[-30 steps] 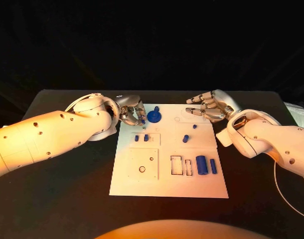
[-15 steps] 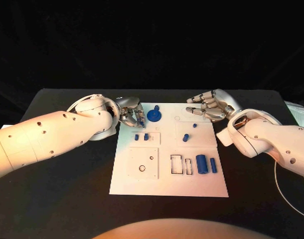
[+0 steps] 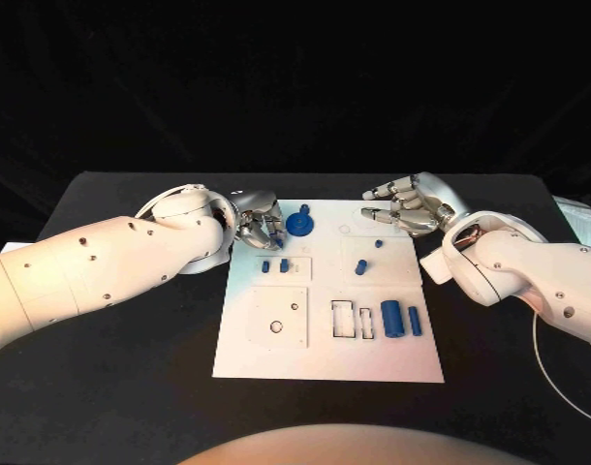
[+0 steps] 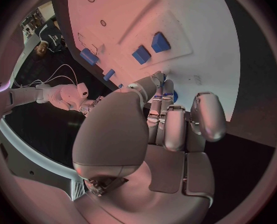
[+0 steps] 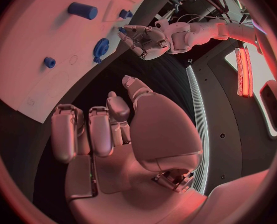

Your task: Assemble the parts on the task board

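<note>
While the right hand (image 3: 405, 205) hangs with fingers loosely curled and nothing held over the board's (image 3: 327, 363) far right corner, the left hand (image 3: 257, 225) is seen at the far left edge, fingertips bunched beside the blue gear (image 3: 298, 227). Over the last second little has been altered: the left arm has been edged slightly nearer the gear, which has not been moved. The gear is not pinched; the fingertips are at a small blue peg beside it, though the contact is hidden by the fingers in the left wrist view (image 4: 166, 129). Two cylinders (image 3: 402, 319) lie at the near right and small pegs (image 3: 360, 267) mid-board, so the assembly is judged barely begun.
</note>
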`<act>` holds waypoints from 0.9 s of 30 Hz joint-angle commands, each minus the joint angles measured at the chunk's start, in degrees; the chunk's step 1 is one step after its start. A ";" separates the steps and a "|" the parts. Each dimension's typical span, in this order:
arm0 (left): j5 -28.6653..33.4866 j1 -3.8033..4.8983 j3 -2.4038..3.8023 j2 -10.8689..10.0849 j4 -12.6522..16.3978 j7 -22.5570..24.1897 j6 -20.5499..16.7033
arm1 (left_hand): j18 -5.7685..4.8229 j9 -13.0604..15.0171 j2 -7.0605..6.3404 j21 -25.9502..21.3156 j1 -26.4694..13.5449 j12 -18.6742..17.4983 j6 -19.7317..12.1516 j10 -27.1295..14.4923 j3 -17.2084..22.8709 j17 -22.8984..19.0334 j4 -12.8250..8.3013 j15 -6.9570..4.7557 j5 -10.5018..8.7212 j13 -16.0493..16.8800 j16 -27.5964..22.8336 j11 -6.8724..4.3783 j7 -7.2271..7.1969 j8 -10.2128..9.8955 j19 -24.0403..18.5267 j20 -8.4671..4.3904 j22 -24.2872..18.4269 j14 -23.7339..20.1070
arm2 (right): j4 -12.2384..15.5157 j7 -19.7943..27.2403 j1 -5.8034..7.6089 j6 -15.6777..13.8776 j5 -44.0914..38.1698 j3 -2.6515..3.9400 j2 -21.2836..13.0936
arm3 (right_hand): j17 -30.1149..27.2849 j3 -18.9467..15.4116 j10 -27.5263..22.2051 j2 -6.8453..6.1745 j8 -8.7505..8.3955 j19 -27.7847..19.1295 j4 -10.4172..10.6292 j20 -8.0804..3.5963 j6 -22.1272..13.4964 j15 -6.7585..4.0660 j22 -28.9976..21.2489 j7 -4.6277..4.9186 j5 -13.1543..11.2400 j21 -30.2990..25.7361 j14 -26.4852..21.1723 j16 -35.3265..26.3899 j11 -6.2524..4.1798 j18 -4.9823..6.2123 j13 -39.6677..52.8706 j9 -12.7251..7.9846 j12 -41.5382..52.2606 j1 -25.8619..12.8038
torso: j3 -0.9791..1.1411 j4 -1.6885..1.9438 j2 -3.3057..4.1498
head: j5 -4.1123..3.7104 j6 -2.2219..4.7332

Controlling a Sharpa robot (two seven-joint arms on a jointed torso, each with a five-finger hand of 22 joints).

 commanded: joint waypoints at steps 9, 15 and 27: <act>-0.65 -0.36 -0.04 0.82 -1.06 -0.68 2.71 | -0.56 -0.12 -0.03 -0.39 -0.57 -0.31 0.45 0.48 0.19 -0.14 0.04 -0.02 -0.04 0.10 -0.01 -0.12 -0.15 -0.24 1.39 -0.08 4.92 1.83 | 0.20 0.55 -0.06 0.72 -0.17 0.01 0.09 | 0.31 0.11 -0.20 0.37 -0.14 -0.25 0.38 -0.12 0.30 -0.33 -0.02 0.01 0.38 -0.33 2.90 -0.22 -0.13 0.57 0.07 -0.06 0.12 0.09 | -0.02 0.02 -0.02 | -0.02 -0.17; -0.69 -0.38 -0.06 1.15 -1.66 -1.15 3.44 | -0.53 -0.16 -0.04 -0.52 -0.74 -0.42 0.45 0.48 0.18 -0.24 0.05 -0.02 -0.17 0.11 -0.05 -0.13 -0.15 -0.28 1.34 -0.07 4.89 1.80 | 0.22 0.56 -0.06 0.73 -0.17 0.01 0.09 | 0.31 0.11 -0.20 0.37 -0.14 -0.25 0.38 -0.12 0.30 -0.33 -0.02 0.01 0.38 -0.33 2.90 -0.22 -0.13 0.57 0.07 -0.06 0.12 0.09 | -0.04 0.04 0.01 | -0.02 -0.26; -0.74 -0.44 -0.14 1.70 -2.17 -1.15 3.56 | -0.51 -0.17 -0.03 -0.61 -0.77 -0.44 0.45 0.48 0.19 -0.24 0.04 -0.02 -0.19 0.11 -0.04 -0.13 -0.16 -0.29 1.32 -0.06 4.85 1.80 | 0.19 0.58 -0.06 0.79 -0.16 0.01 0.13 | 0.31 0.11 -0.20 0.37 -0.14 -0.25 0.38 -0.12 0.30 -0.33 -0.02 0.01 0.38 -0.33 2.90 -0.22 -0.13 0.57 0.07 -0.06 0.12 0.09 | -0.03 0.04 0.01 | -0.01 -0.35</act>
